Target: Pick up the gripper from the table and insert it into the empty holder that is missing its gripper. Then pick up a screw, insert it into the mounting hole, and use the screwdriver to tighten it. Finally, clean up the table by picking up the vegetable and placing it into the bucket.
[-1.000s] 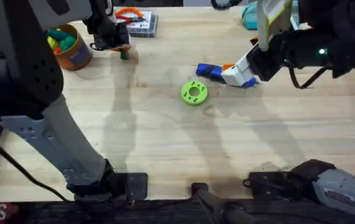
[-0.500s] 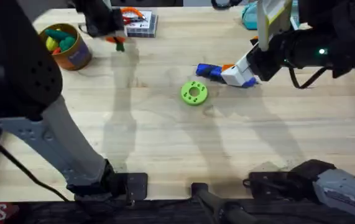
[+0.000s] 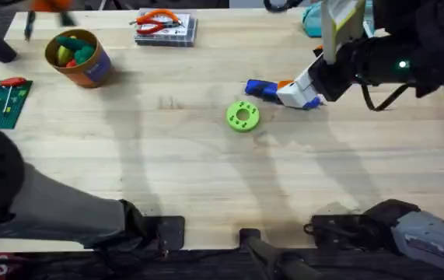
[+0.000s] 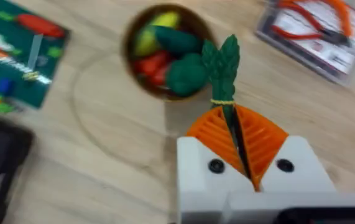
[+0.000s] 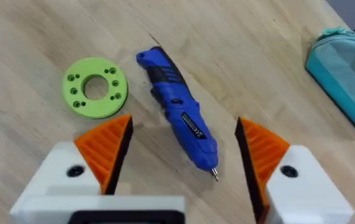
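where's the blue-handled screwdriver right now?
The slim blue-handled screwdriver lies flat on the wooden table, right of centre in the overhead view, beside the flat green disc with holes, under the open right gripper.

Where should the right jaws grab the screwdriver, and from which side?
Probably mid-handle, from straight above. The screwdriver lies flat on the table, its long blue body between the open right gripper; closing across the thick middle looks steadier than near the thin metal tip. The green disc sits apart, so it should not interfere.
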Tool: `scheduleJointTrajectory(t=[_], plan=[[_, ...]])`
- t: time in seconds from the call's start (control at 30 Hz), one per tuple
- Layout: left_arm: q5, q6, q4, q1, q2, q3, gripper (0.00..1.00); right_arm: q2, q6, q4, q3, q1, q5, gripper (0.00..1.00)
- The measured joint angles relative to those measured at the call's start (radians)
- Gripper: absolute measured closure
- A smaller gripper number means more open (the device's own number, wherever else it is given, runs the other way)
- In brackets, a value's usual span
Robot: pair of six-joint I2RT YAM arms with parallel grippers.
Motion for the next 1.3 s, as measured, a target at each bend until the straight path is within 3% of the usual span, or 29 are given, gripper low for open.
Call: scheduleJointTrajectory(t=[0.1,0.27,0.6,0.77,0.87,0.9,1.03,1.17,1.2,1.23,1.3], plan=[[0.008,0.032,-0.001,0.115,0.011,0.0,0.996,0.0,0.0,0.0,0.0,0.0,0.0,0.022],[0.074,0.062,0.002,0.212,0.075,-0.005,0.996,0.0,0.0,0.001,0.0,0.0,0.0,0.022],[0.121,0.074,0.007,0.223,0.263,-0.012,0.996,0.0,0.0,0.0,0.0,0.0,0.0,0.022],[0.121,0.078,0.043,0.223,0.277,-0.014,0.971,0.0,0.0,-0.027,0.0,0.0,0.0,0.022],[0.122,0.078,0.053,0.223,0.277,-0.014,0.583,0.0,0.0,-0.046,0.0,0.0,0.0,0.022],[0.121,0.079,0.053,0.223,0.277,-0.014,0.507,0.0,0.0,-0.05,0.0,0.0,0.0,0.022],[0.122,0.079,0.053,0.223,0.277,-0.014,0.361,0.0,0.0,-0.052,0.0,0.0,0.0,0.022],[0.126,0.071,0.013,0.223,0.277,0.003,0.304,0.0,0.0,-0.052,0.0,0.0,0.0,0.022],[0.129,0.071,-0.001,0.223,0.277,0.015,0.239,0.0,0.0,-0.052,0.0,0.0,0.0,0.022],[0.133,0.068,-0.014,0.223,0.277,0.031,0.104,0.0,0.0,-0.052,0.0,0.0,0.0,0.022],[0.142,0.067,-0.062,0.223,0.277,0.073,0.012,0.0,0.0,-0.053,0.0,0.0,0.0,0.022]])
